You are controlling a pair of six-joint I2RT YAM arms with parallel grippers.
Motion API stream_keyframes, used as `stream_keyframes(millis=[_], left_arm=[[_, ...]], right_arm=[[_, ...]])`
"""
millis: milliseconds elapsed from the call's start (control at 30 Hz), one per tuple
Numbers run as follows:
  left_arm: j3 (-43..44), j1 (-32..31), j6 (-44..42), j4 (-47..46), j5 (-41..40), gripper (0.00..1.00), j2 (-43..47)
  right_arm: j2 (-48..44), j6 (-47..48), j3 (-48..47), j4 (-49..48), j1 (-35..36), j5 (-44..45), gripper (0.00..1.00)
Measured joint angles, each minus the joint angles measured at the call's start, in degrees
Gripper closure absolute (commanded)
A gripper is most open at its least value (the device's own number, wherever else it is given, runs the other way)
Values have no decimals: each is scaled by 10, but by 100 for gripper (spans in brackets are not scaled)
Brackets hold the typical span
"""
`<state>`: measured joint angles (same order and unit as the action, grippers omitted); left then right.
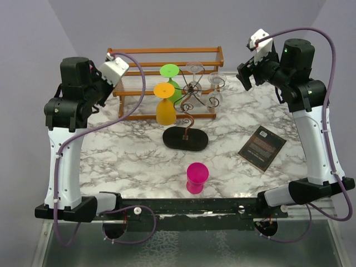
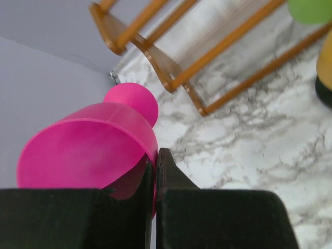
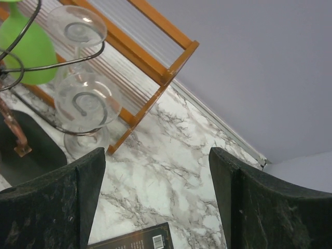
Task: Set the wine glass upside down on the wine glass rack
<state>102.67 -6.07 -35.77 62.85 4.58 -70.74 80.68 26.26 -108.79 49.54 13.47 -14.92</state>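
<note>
In the left wrist view my left gripper [image 2: 155, 158] is shut on the rim wall of a pink wine glass [image 2: 88, 150], held in the air with its foot pointing away toward the table's back left corner. In the top view my raised left arm hides those fingers and that glass. The wine glass rack [image 1: 190, 92], a dark wire stand on a black oval base [image 1: 185, 139], carries an orange glass [image 1: 164, 108], a green glass [image 1: 171, 78] and clear glasses [image 1: 216, 83]. My right gripper [image 3: 155, 197] hangs open and holds nothing at the back right, near the clear glasses [image 3: 83, 104].
A second pink glass [image 1: 197, 178] stands near the table's front middle. The orange-brown wooden shelf [image 1: 167, 53] runs along the back behind the rack. A dark booklet [image 1: 262, 147] lies at the right. Walls close in at the back and both sides.
</note>
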Motion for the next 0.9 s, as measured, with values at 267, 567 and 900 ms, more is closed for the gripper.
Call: stream_keyframes(millis=[267, 567, 900], left_arm=[[107, 1, 125, -125, -16, 100, -56], [192, 1, 340, -277, 115, 100, -114], [204, -5, 666, -509, 336, 100, -212]], right_arm=[[24, -58, -19, -41, 0, 81, 20], [30, -111, -19, -74, 0, 104, 21], [7, -129, 16, -108, 0, 31, 26]])
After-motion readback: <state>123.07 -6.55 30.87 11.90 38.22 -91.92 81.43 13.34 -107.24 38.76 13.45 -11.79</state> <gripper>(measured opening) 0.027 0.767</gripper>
